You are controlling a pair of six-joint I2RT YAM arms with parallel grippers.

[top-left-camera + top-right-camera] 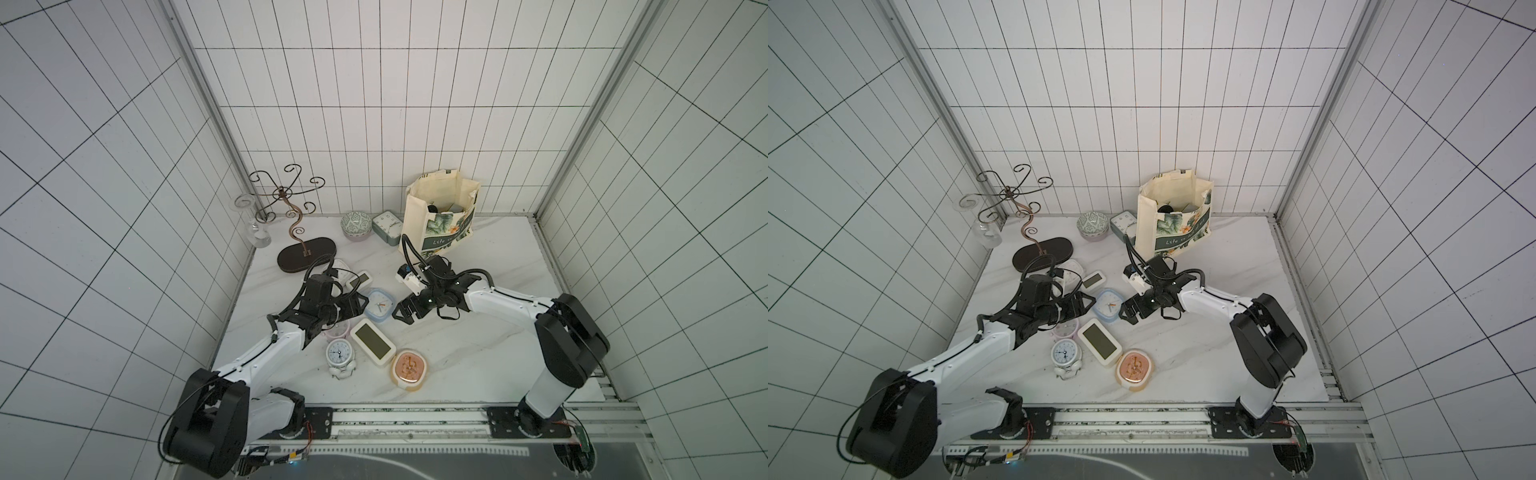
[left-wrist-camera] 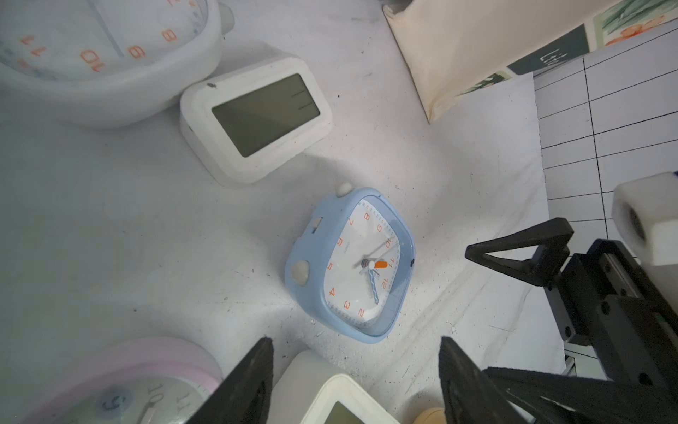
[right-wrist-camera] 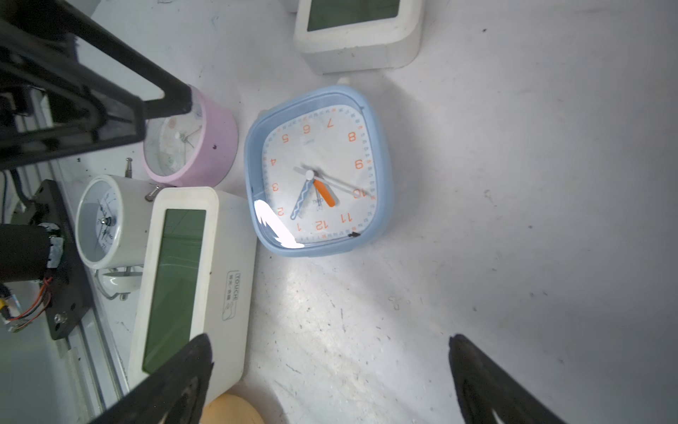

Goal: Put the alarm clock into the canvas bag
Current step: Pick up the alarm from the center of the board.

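- White tiled walls (image 1: 374, 104) with dark grout lines close in the back and both sides of the frame in both top views.
- The worktop (image 1: 478, 332) is white with faint grey veining and fills the lower centre. The wrist views show it scuffed and flecked with small dark marks.
- A metal rail (image 1: 415, 419) runs along the worktop's lower edge and carries both arm bases.
- The canvas bag (image 1: 432, 224) stands upright with its mouth open, right of centre against the back wall.
- A scrolled wire stand (image 1: 307, 253) on a dark oval base sits at the worktop's upper left.
- The left hand (image 2: 356, 339) hovers left of centre with its jaws apart and nothing between them.
- The right hand (image 3: 330, 341) hovers right of centre with its jaws spread wide, also empty.
- The blue alarm clock (image 1: 379, 304) lies face up mid-frame between the two hands, well apart from the bag.
- A white digital clock (image 1: 372, 343), a twin-bell clock (image 1: 340, 353) and a peach clock (image 1: 409, 368) lie below it.
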